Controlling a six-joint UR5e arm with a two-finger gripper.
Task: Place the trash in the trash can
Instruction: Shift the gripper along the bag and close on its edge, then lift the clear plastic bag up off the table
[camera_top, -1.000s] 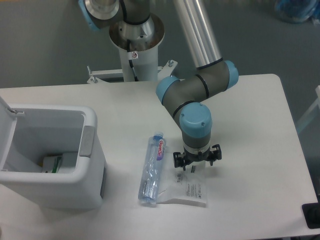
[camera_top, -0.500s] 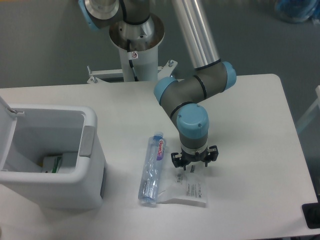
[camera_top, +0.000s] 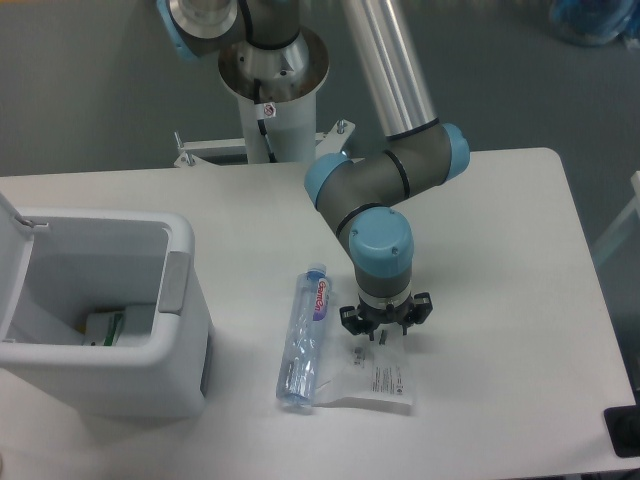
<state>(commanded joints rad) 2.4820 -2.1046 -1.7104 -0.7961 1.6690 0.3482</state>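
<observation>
Claw: we are seeing the claw (camera_top: 383, 334) pointing straight down at the lower middle of the frame, under the arm's blue wrist cap (camera_top: 380, 243); its two fingers are standing a little apart with nothing between them, so we are reading it as open.
Plastic bag: the flat clear plastic bag (camera_top: 372, 381) is lying on the desk (camera_top: 500, 260) directly below the claw in the picture; the fingertips are appearing right at the bag's upper edge, and we cannot tell whether they are touching it.
Bottle: the clear water bottle (camera_top: 304, 336) is lying on its side just left of the claw, blue cap toward the top of the frame and base toward the bottom; its lower end is sitting against the left edge of the bag. It is lying apart from the claw.
Trash can: the white trash can (camera_top: 180, 345) is standing at the lower left of the frame, well apart from the claw, with its lid (camera_top: 10, 255) swung up at the left edge and its grey panel facing the bottle. We are seeing a white and green item (camera_top: 103, 328) lying inside on its floor.
Arm: the grey arm (camera_top: 395, 80) is coming down from the top centre, next to its white pedestal (camera_top: 275, 100).
</observation>
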